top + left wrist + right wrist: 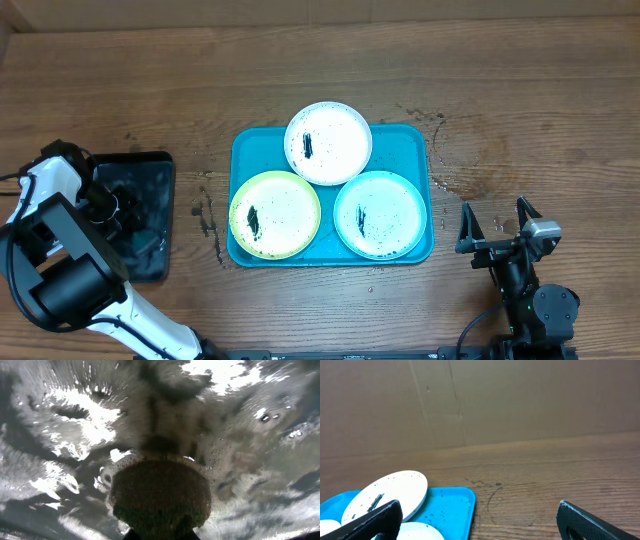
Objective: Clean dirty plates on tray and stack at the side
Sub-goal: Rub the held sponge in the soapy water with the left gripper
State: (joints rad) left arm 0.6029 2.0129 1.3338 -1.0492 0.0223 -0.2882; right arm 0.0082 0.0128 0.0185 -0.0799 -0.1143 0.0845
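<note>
Now | left gripper (117,208): closed, over wet black tray (152,172), brown spongy lump (160,495) at its tip, grip unclear | right gripper (493,212): spread wide | three smeared plates (328,143): on turquoise tray (408,146), just left of right gripper

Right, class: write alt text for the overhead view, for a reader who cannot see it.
A turquoise tray on a wooden table holds three black-smeared plates: a white plate at top, a yellow-green plate lower left, another white plate lower right. The left arm bends over a black tray; the right gripper stands open right of the tray.
</note>
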